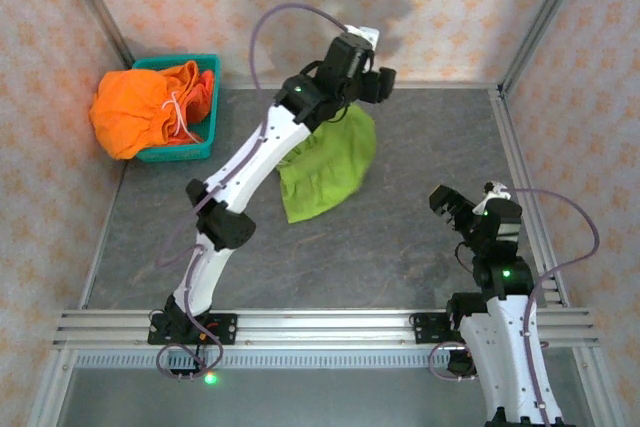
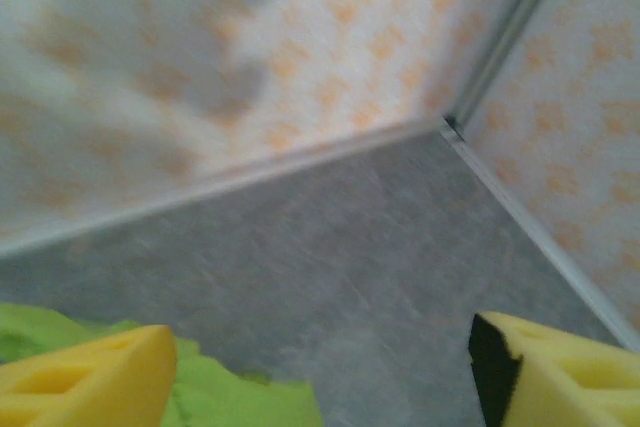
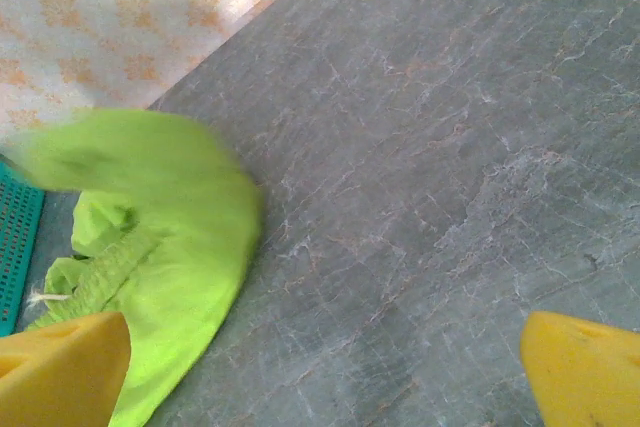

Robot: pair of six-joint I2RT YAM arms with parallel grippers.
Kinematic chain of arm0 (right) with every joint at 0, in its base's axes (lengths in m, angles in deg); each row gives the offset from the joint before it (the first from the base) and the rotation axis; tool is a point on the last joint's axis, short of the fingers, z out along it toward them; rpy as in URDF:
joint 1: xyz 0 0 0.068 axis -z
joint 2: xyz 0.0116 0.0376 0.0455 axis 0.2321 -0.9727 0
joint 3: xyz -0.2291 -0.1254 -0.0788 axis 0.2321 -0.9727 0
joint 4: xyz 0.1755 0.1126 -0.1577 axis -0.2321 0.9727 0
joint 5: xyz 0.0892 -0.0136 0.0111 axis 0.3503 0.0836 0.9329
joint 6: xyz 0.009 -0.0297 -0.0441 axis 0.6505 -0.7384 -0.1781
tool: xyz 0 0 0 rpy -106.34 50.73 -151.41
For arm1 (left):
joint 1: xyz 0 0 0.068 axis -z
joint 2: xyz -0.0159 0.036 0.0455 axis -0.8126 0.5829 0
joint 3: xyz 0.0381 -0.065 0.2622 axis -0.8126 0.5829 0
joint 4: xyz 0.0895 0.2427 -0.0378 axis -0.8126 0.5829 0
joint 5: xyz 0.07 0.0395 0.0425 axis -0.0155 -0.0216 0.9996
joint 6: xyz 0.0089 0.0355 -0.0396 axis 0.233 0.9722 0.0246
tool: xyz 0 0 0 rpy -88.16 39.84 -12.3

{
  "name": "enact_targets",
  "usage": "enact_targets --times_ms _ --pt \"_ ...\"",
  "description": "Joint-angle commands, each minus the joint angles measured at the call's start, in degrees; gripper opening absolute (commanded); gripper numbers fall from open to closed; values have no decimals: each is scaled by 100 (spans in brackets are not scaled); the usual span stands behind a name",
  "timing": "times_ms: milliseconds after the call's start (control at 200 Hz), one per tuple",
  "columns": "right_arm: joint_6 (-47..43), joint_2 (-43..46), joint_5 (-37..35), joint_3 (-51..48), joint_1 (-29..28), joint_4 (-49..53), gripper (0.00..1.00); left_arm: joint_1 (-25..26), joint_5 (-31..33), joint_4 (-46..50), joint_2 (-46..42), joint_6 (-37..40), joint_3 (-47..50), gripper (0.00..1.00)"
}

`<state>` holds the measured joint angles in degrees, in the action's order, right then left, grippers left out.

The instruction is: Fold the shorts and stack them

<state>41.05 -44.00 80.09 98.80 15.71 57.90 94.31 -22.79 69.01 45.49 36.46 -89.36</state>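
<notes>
- Top view: the left gripper [image 1: 378, 84] hangs near the back wall, over the far edge of the lime green shorts [image 1: 330, 172]. They lie rumpled mid-table, partly under the left arm [image 1: 255, 157]. The orange shorts [image 1: 135, 112] sit heaped in the teal basket [image 1: 205, 137] in the far left corner. The right gripper [image 1: 447, 205] is open and well apart from the shorts.
- Left wrist view: the yellow pads [image 2: 80, 377] are spread wide with nothing between them. Green cloth lies well below one pad, so that pad is clear of it.
- Right wrist view: the pads are wide and empty. The lime green shorts look bunched, so a fold could come out crooked. The basket edge sits close beside them.
</notes>
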Motion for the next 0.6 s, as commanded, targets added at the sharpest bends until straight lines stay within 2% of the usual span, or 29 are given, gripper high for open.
enact_targets --times_ms 0,95,145,245,325,455,596 --pt "21 15 80 262 -26 156 100 -43 -564 231 -684 -45 69 87" --pt "-11 -49 316 267 -29 134 100 -87 -397 -47 -1676 95 1597 89" --pt "-11 -153 434 260 -28 86 100 -194 -444 -502 -2370 10 2861 90" --pt "13 -449 687 259 -32 -71 99 -618 -873 -1507 -3507 -398 5091 89" --pt "81 -690 833 276 -27 -168 99 -1028 -1177 -1933 -4077 -691 6369 87" --pt "153 -925 954 285 -22 -304 100 -1316 -1608 -2296 -4369 -820 7517 82" --pt "242 -1002 961 294 -27 -343 100 -1383 -1757 -2295 -3880 -763 7728 80"
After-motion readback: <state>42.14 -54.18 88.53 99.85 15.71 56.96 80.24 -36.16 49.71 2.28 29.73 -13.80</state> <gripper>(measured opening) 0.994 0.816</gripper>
